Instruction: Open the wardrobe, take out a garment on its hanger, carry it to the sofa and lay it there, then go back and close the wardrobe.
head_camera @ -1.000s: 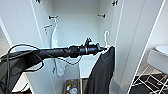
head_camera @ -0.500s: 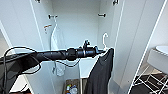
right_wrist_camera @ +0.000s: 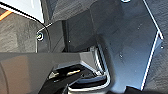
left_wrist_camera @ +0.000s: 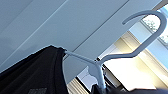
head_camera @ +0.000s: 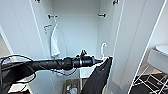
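Observation:
The wardrobe (head_camera: 77, 30) stands open in front of me, white inside, with both doors swung wide. My left arm reaches in from the left, and my left gripper (head_camera: 101, 60) is shut on the white hanger (head_camera: 103, 48) just below its hook. The black garment (head_camera: 98, 77) hangs from that hanger in front of the wardrobe's right half, free of the pegs. In the left wrist view the hanger (left_wrist_camera: 140, 52) shows close up, with the garment (left_wrist_camera: 32, 72) draped on its shoulder.
A white shirt (head_camera: 55, 42) hangs from the black peg (head_camera: 52, 17) on the inner left side; another peg (head_camera: 102, 15) sits on the right. A box of small items (head_camera: 71, 88) lies on the wardrobe floor. A white round seat on wire legs (head_camera: 160, 57) stands at the right.
The wardrobe has not shifted in view, so the camera stayed still. The left gripper keeps hold of the hanger with the garment, now a little lower against the wardrobe interior.

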